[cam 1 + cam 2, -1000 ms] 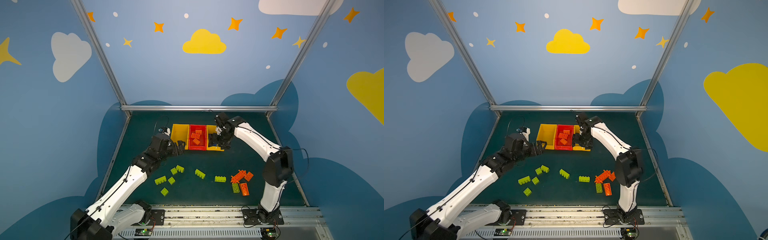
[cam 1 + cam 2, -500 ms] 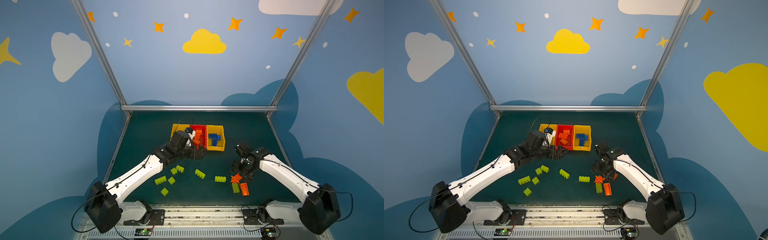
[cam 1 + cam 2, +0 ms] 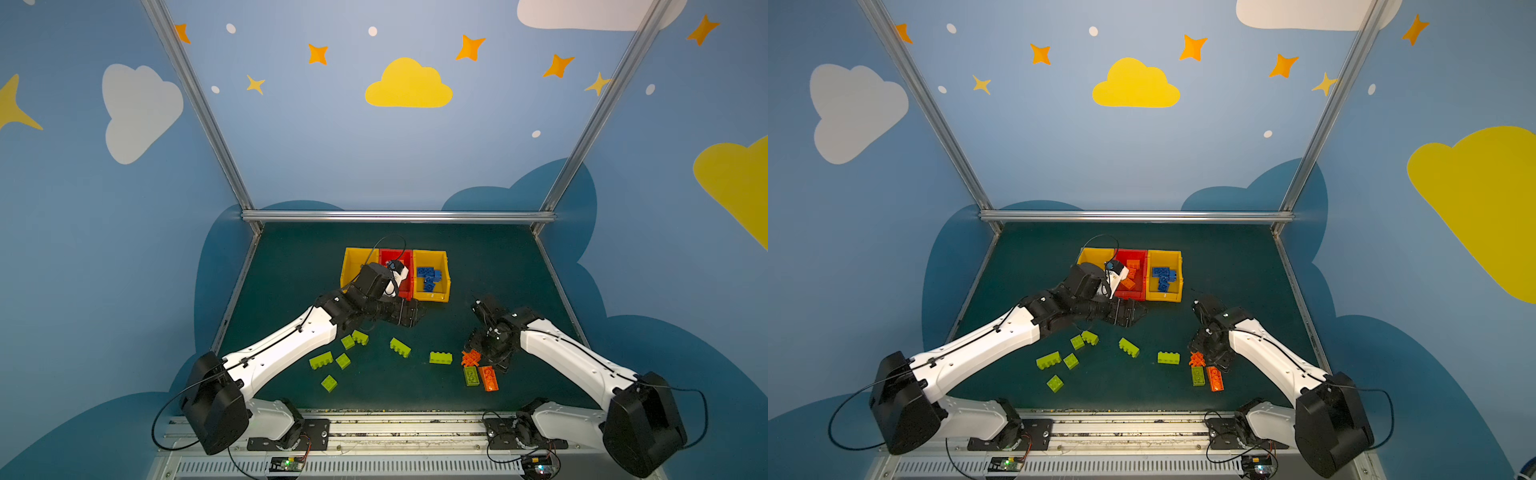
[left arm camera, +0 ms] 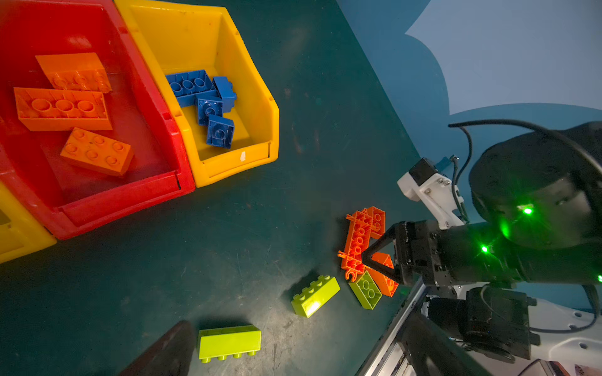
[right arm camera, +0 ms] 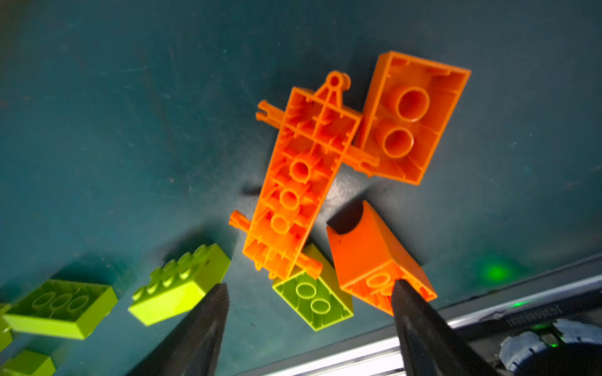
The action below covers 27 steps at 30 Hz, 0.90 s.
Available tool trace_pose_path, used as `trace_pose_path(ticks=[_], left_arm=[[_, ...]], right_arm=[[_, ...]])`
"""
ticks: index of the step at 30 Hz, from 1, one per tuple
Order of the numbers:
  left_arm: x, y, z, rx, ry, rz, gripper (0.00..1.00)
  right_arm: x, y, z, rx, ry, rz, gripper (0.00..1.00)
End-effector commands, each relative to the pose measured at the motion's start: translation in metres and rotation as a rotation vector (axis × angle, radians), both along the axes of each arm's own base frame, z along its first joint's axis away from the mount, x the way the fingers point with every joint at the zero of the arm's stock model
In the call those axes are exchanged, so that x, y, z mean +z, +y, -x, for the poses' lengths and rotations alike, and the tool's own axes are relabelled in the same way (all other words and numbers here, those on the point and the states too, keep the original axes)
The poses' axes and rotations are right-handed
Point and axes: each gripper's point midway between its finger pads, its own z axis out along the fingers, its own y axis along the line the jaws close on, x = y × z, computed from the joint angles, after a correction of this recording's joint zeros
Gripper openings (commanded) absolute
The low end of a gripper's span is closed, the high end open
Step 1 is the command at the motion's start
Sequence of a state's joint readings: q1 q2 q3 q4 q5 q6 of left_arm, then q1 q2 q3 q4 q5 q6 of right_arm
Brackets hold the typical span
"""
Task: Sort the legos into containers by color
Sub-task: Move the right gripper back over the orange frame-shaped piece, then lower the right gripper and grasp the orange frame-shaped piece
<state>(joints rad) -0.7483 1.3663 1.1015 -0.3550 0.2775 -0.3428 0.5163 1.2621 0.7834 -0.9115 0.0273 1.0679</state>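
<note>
Dark green tabletop (image 3: pixel 478 257), near right: the right gripper (image 5: pixel 309 285), jaws parted and gripping nothing, hangs over tangled orange legos (image 5: pixel 299 182). It should straddle one piece only, sparing the lime brick (image 5: pixel 312 302) touching them, before carrying it to the far red bin (image 4: pixel 123 198). Mid-table, the left gripper (image 3: pixel 415 313) gapes empty.

I see top views evenly lit, edges straight. Wrist views dim, hard shadows beside legos (image 5: pixel 179 283), green glare on table (image 5: pixel 495 271), slight blur.

Ahead of the dark, ribbed fingers (image 5: pixel 203 332) lie glossy plastic bricks (image 5: pixel 303 182) on a matt, scuffed mat (image 5: pixel 114 130); the rail (image 5: pixel 325 355) beside the fingers is bare metal.
</note>
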Motion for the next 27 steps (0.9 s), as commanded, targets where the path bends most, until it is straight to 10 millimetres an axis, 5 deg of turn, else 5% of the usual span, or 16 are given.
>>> trace_pose_path(ticks=[1, 18, 27], left_arm=[[0.01, 0.002, -0.002, -0.001, -0.038, -0.01, 1.0], [0.008, -0.003, -0.017, -0.011, -0.07, -0.074, 1.0], [0.003, -0.004, -0.024, -0.007, -0.06, -0.11, 1.0]], right_arm=[[0.0, -0.003, -0.015, -0.022, -0.015, 0.021, 0.76], [-0.031, -0.001, -0.031, -0.007, 0.067, 0.016, 0.71], [-0.041, 0.003, -0.036, 0.004, 0.093, 0.018, 0.51]])
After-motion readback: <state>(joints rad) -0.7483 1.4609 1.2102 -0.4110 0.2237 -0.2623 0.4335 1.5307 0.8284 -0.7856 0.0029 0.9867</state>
